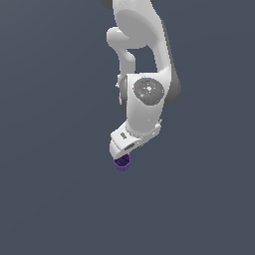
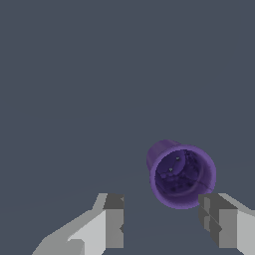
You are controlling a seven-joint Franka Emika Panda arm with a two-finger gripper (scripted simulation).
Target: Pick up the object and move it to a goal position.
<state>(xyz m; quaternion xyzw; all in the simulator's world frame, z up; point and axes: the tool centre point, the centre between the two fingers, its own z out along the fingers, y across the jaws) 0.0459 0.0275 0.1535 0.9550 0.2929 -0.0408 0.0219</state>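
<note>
Just beneath the white robot arm's two-fingered gripper [image 2: 162,226], a small dark purple cup-shaped cylinder [image 2: 182,174] is sitting on the flat grey-blue ground [image 2: 74,74], its hollow mouth showing toward the wrist camera; the claw is standing wide, its two grey-tipped fingers [image 2: 113,221] spread with empty space between them and gripping nothing; in the wrist view the cup is lying ahead of the fingertips and nearer one finger than the other, not yet between them, and whether it is touching that finger is hard to tell; the step in hand appears to be the approach before the grasp; the next move is calling for centring the claw over the cup, lowering until the fingers are flanking its wall, then closing; in the exterior view the gripper [image 1: 123,148] is covering little of the cup [image 1: 122,163], so almost all of it is showing; no goal marker is showing in either view, and the arm's base is cut off at the frame edge.
</note>
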